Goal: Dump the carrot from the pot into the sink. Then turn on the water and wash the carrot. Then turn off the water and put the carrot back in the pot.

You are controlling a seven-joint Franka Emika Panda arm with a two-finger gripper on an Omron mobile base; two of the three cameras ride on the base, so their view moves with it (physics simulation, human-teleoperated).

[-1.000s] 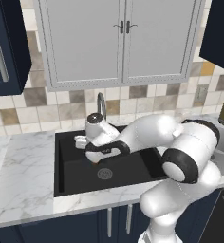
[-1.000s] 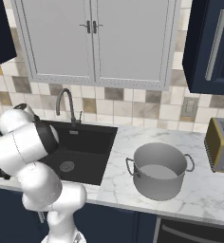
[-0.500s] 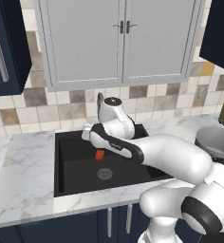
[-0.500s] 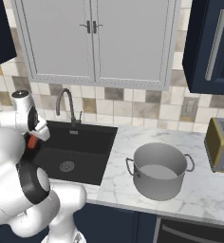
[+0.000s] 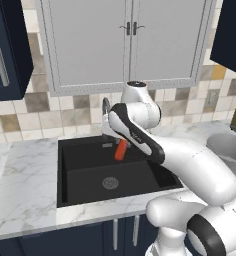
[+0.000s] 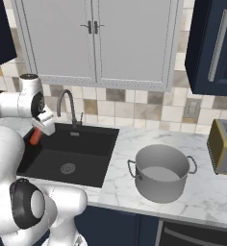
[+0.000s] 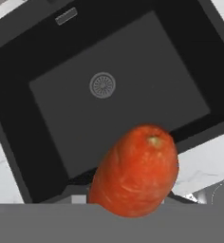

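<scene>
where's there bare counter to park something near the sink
Free: marble left of the sink, and the strip between sink and pot. Crowded: pot with toaster to its right, and over the basin, where the gripper holds the carrot.

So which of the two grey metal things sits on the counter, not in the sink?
The pot, on the marble right of the sink; the drain lies in the basin floor.

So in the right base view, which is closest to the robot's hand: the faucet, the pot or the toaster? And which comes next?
From the gripper, which holds the carrot:
1. Faucet, just right, behind the sink.
2. Pot, on the counter right of the sink.
3. Toaster, at the far right edge.
</scene>
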